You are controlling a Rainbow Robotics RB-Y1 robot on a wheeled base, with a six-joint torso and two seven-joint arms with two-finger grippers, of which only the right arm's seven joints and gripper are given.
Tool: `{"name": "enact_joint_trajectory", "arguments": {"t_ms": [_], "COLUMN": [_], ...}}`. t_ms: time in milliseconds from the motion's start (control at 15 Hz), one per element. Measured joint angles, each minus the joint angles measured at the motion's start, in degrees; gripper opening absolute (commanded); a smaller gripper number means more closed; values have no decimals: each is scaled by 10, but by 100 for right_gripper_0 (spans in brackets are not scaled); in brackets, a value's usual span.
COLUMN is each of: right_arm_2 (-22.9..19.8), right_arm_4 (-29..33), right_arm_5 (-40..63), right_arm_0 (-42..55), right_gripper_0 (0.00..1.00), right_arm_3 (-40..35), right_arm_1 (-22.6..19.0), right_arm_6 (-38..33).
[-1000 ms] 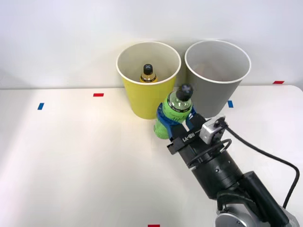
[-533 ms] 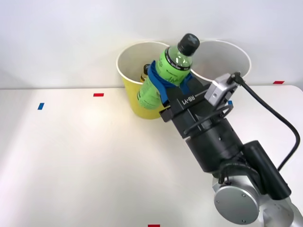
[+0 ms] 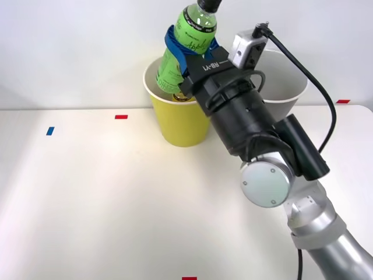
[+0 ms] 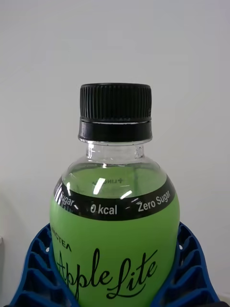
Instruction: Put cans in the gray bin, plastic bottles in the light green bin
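My right gripper (image 3: 187, 48) is shut on a bright green plastic bottle (image 3: 185, 44) with a black cap, held tilted in the air above the light green bin (image 3: 180, 125). In the right wrist view the green bottle (image 4: 115, 230) stands between my blue ribbed fingers (image 4: 36, 268), its label reading "Apple Lite". The bottle's lower end hangs over the bin's opening. The gray bin (image 3: 288, 93) stands just right of the light green one, largely hidden behind my arm. A small bottle inside the light green bin is partly hidden. No cans are in view.
A white table (image 3: 87, 198) spreads in front of the bins, with small red (image 3: 121, 116) and blue (image 3: 50, 131) tape marks on it. A plain wall rises behind. My arm crosses the table's right side.
My right gripper has lifted the green bottle up and to the left, from in front of the bins to above the light green bin's opening.
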Motion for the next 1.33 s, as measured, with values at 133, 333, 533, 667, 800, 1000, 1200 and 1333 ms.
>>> {"name": "enact_joint_trajectory", "arguments": {"t_ms": [133, 333, 533, 667, 800, 1000, 1200, 1333], "right_arm_2": [-2, -2, -3, -4, -4, -4, -4, -4], "right_arm_4": [3, 15, 18, 14, 9, 4, 2, 0], "right_arm_5": [-18, -72, -115, -121, -124, -133, -135, -136], "right_arm_0": [-41, -116, -194, -222, -240, -243, -243, -243], "right_gripper_0": [0, 0, 0, 0, 1, 63, 100, 100], "right_arm_3": [66, 195, 303, 336, 366, 374, 374, 374], "right_arm_1": [22, 58, 76, 76, 74, 72, 69, 69], "right_arm_6": [3, 5, 5, 4, 3, 2, 4, 4]}}
